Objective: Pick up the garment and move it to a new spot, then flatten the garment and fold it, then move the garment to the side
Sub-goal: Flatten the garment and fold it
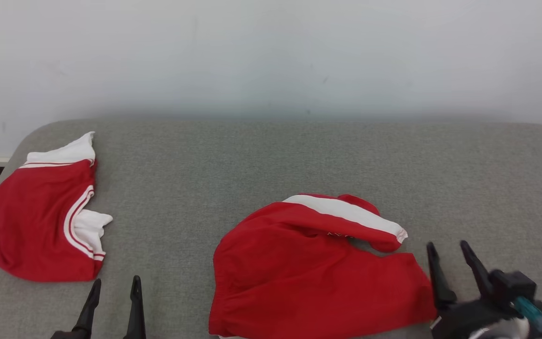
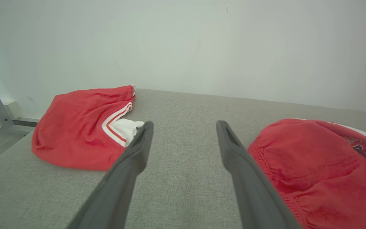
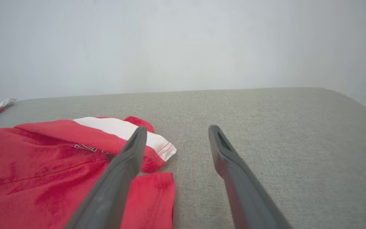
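Observation:
A red garment with a white stripe lies crumpled on the grey cushion, near its front edge and right of centre; it also shows in the left wrist view and the right wrist view. Just off its right edge stands my right gripper, open and empty, with its left finger over the cloth's corner in its own wrist view. My left gripper is open at the lower left, over bare cushion between the two red pieces.
A second red-and-white garment lies folded at the cushion's far left. The grey cushion ends at a pale wall behind and rounds off at its left and right ends. Bare fabric stretches to the right of the right gripper.

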Available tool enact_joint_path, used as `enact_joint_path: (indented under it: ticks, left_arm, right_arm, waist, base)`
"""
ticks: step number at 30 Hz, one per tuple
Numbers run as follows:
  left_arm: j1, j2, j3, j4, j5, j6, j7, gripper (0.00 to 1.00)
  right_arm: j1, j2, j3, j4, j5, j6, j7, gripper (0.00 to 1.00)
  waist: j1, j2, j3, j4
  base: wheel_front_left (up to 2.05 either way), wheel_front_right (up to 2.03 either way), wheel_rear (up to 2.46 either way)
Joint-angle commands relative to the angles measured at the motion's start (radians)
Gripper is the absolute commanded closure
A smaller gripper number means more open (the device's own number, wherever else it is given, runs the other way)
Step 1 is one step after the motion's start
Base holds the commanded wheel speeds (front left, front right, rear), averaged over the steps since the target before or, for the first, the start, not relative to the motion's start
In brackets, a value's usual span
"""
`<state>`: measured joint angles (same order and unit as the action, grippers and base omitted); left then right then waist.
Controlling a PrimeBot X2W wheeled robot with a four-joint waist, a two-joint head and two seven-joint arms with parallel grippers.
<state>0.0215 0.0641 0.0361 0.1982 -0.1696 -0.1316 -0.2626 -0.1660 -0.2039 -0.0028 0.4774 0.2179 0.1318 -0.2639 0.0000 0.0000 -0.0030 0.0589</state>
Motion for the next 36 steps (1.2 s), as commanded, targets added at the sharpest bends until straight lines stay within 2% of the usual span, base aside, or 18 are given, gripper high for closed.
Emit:
enact_joint_path:
  ticks: [1,7,11,22,34,35,36]
  left_arm:
    - [0.015,0.000,0.007,-0.009,0.008,0.002,-0.003,0.00]
    - [0.014,0.002,0.017,-0.013,0.006,0.002,-0.003,0.00]
    - [0.015,0.001,0.014,-0.013,0.007,0.002,-0.003,0.00]
    - [-0.005,0.002,-0.018,0.005,-0.001,0.002,-0.003,0.00]
    - [-0.010,-0.006,-0.020,0.004,-0.011,0.002,-0.003,0.00]
    - [-0.010,-0.007,-0.019,0.003,-0.011,0.002,-0.003,0.00]
    - [-0.011,-0.008,-0.018,0.003,-0.011,0.002,-0.003,0.00]
  right_arm:
    - [0.056,0.005,-0.018,-0.055,-0.011,-0.002,0.000,0.00]
    - [0.131,0.007,-0.025,-0.104,-0.017,-0.002,0.000,0.00]
    - [0.107,-0.006,-0.003,-0.092,-0.020,-0.002,0.000,0.00]
    - [-0.079,-0.078,0.106,0.081,0.004,-0.002,0.108,0.00]
    - [-0.144,-0.129,0.198,0.230,0.071,-0.002,0.277,0.00]
    - [-0.151,-0.128,0.209,0.238,0.074,-0.002,0.285,0.09]
    - [-0.156,-0.127,0.224,0.246,0.078,-0.002,0.291,0.73]
  waist:
    - [0.0000,0.0000,0.000,-0.019]
    - [0.0000,0.0000,0.002,-0.038]
    - [0.0000,0.0000,0.002,-0.042]
    - [0.0000,0.0000,0.002,0.006]
    - [0.0000,0.0000,0.027,0.048]
    - [0.0000,0.0000,0.029,0.047]
    - [0.0000,0.0000,0.031,0.046]
  base:
    - [0.00,0.00,0.00]
    - [0.00,0.00,0.00]
    - [0.00,0.00,0.00]
    - [0.00,0.00,0.00]
    - [0.00,0.00,0.00]
    - [0.00,0.00,0.00]
    - [0.00,0.00,0.00]
